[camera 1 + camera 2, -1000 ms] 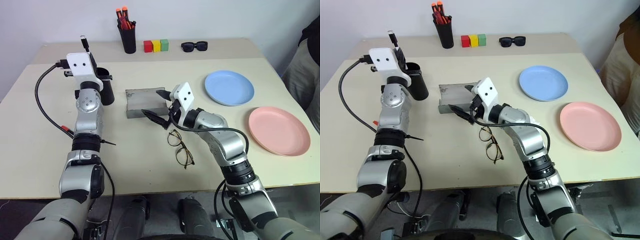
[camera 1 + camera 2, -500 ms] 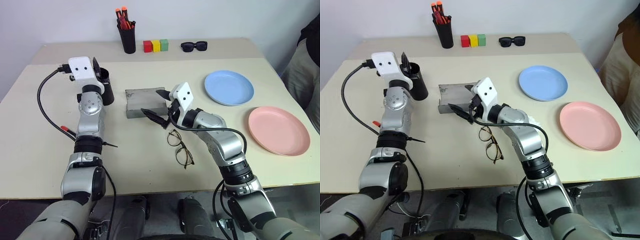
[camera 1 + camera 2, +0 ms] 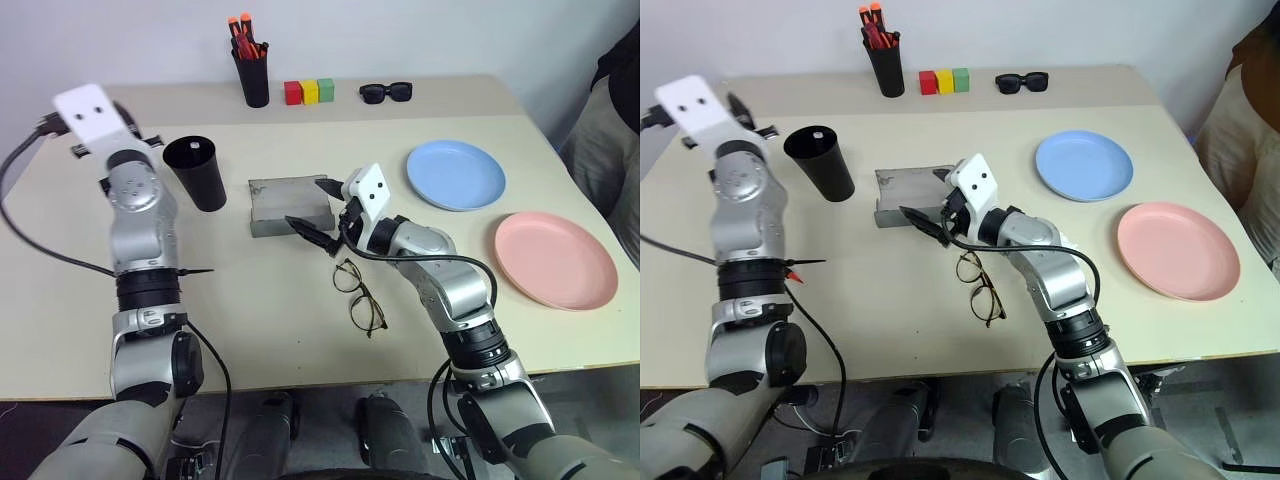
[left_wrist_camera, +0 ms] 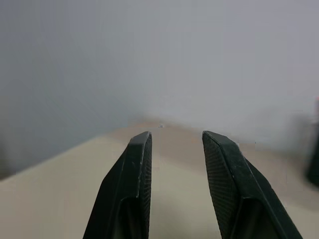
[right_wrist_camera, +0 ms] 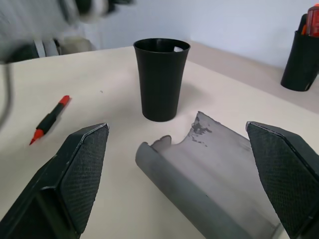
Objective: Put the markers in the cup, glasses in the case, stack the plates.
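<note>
- While the left gripper (image 4: 172,164) sits upper left with fingers partly apart and empty, the red marker with a black middle (image 5: 49,119) lies on the table at lower left
- Tapered matte black cup (image 3: 195,172), left of centre, shows a white tip inside, probably the other marker
- Centre: the grey hard-shell case (image 3: 288,204) lies open, the right gripper (image 3: 318,212) spread wide and empty beside it, the wire-rimmed glasses (image 3: 361,294) below, uncased
- At right, the light blue plate (image 3: 458,175) and salmon pink plate (image 3: 556,260) lie apart, unstacked

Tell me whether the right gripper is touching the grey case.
Apart. In the right wrist view the right gripper has its jaws spread wide, and bare table shows between the left fingertip and the open grey case lying ahead of them.
</note>
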Motion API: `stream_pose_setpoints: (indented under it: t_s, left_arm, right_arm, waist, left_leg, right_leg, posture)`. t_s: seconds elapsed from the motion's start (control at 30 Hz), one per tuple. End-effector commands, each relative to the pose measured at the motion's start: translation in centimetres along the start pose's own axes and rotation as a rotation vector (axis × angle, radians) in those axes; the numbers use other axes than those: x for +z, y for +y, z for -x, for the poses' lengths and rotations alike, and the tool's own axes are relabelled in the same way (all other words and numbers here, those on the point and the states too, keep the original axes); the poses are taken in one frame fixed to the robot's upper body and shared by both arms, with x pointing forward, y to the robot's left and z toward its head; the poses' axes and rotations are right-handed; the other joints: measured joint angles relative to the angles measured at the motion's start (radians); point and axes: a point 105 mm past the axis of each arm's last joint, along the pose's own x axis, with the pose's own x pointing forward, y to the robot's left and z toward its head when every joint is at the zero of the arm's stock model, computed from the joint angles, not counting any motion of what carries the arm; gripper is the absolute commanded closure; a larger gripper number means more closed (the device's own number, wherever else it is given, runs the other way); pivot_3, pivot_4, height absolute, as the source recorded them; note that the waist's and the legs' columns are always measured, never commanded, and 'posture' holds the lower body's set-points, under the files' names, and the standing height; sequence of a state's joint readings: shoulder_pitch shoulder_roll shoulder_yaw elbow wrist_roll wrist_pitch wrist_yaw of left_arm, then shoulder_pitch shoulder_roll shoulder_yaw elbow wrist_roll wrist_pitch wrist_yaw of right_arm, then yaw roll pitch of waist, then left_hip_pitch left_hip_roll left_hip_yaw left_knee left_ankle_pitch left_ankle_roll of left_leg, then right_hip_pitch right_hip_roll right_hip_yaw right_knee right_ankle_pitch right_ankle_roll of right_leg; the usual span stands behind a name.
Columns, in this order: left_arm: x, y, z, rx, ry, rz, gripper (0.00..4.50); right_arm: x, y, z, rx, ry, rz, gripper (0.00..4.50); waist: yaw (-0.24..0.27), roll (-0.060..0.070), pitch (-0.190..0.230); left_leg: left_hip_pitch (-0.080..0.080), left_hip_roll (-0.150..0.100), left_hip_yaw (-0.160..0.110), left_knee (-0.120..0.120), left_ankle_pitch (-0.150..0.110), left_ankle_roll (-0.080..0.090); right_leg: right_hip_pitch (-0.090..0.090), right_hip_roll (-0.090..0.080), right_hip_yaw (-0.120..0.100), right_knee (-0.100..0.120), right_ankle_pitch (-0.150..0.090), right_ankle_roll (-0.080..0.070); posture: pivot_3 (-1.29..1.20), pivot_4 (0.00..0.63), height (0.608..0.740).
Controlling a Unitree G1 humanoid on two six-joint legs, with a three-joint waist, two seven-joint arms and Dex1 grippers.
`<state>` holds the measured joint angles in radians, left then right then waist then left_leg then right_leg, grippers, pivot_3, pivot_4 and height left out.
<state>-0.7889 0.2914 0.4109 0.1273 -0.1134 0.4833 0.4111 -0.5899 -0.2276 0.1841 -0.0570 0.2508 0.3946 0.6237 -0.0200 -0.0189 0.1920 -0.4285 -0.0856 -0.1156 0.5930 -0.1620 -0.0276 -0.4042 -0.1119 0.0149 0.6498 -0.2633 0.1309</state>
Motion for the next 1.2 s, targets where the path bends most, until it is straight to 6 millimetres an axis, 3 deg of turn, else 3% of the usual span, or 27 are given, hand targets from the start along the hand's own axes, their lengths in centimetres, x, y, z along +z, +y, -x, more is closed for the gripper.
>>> stream_pose_setpoints:
  t_s: [0.03,0.13,0.33,0.53,0.8,0.83,0.97,1.07,1.1,1.17,1.2]
  left_arm:
    - [-1.1,1.2,1.7,0.031,0.157,-0.036,2.91]
    - [-4.8,2.5,5.0,0.046,0.428,-0.181,2.91]
    - [-8.3,4.3,8.6,0.182,0.773,-0.109,2.91]
    - [-10.1,3.0,10.2,0.216,0.921,-0.025,2.91]
    - [-11.0,3.1,11.0,0.261,0.974,-0.028,2.91]
    - [-11.1,3.0,11.0,0.257,0.976,-0.024,3.15]
    - [-10.9,2.9,10.9,0.255,0.978,0.007,4.47]
    - [-9.4,2.7,9.9,0.231,0.876,0.08,4.47]
    - [-8.2,2.4,9.0,0.201,0.769,0.121,4.47]
    - [-3.8,1.3,6.4,0.041,0.408,0.19,4.47]
    - [-1.7,0.9,5.8,-0.027,0.259,0.138,4.47]
  right_arm:
    - [2.3,-0.1,0.2,0.021,-0.07,0.053,0.0]
    - [2.4,-0.6,0.3,0.035,-0.063,0.067,0.0]
    - [2.2,-0.4,0.1,0.056,-0.059,0.07,0.0]
    - [2.0,0.0,0.1,0.071,-0.056,0.071,0.0]
    - [1.9,0.1,0.3,0.074,-0.05,0.075,0.0]
    - [1.9,0.1,0.3,0.074,-0.049,0.075,0.0]
    - [1.8,0.2,0.3,0.076,-0.048,0.074,0.0]
    - [1.8,0.3,0.3,0.079,-0.048,0.073,0.0]
    - [1.8,0.3,0.3,0.079,-0.048,0.073,0.0]
    - [1.8,0.3,0.3,0.08,-0.049,0.073,0.0]
    - [1.8,0.2,0.2,0.077,-0.051,0.072,0.0]
  waist:
    - [0.004,0.0,0.0]
    - [0.002,0.0,0.0]
    - [0.003,0.0,0.0]
    - [0.006,-0.001,0.0]
    - [0.003,-0.001,0.0]
    - [0.004,-0.001,0.0]
    - [0.004,-0.001,0.0]
    - [0.004,-0.001,0.0]
    - [0.004,-0.001,0.0]
    - [0.003,-0.002,0.0]
    - [0.002,-0.002,0.001]
  left_leg:
    - [0.0,0.0,-0.001,0.0,0.0,0.0]
    - [0.0,0.0,-0.001,0.001,0.0,0.0]
    - [0.0,0.0,-0.001,0.001,0.0,-0.001]
    - [0.0,0.0,0.0,0.001,0.0,-0.002]
    - [0.0,0.0,0.0,0.0,-0.001,-0.004]
    - [0.0,0.0,0.0,0.0,-0.001,-0.004]
    - [0.0,0.0,0.0,0.0,-0.001,-0.004]
    - [0.0,0.0,0.0,0.0,-0.001,-0.004]
    - [0.0,0.0,0.0,0.0,-0.001,-0.005]
    - [0.0,0.001,0.0,0.0,-0.001,-0.005]
    - [0.0,0.002,0.001,0.0,-0.001,-0.005]
  right_leg:
    - [0.0,0.0,0.0,0.0,0.0,0.0]
    - [0.001,0.0,0.0,0.0,0.0,0.0]
    - [0.001,0.002,-0.001,0.0,0.0,0.0]
    - [0.001,0.002,-0.001,0.0,0.0,0.0]
    - [0.001,0.002,-0.001,-0.001,0.0,0.0]
    - [0.001,0.002,-0.001,-0.001,0.0,0.0]
    - [0.001,0.002,-0.001,-0.001,0.0,0.0]
    - [0.001,0.002,-0.001,-0.001,0.0,0.0]
    - [0.001,0.002,-0.001,-0.001,0.0,0.0]
    - [0.001,0.002,-0.001,-0.001,0.0,0.0]
    - [0.0,0.002,0.0,-0.001,0.0,0.0]
  posture:
    - [0.0,0.15,0.74]
    - [0.0,0.15,0.74]
    - [0.0,0.15,0.74]
    - [0.0,0.15,0.74]
    - [0.0,0.15,0.74]
    - [0.0,0.15,0.74]
    - [0.0,0.15,0.74]
    - [0.0,0.15,0.74]
    - [0.0,0.15,0.74]
    - [0.0,0.15,0.74]
    - [0.0,0.15,0.74]
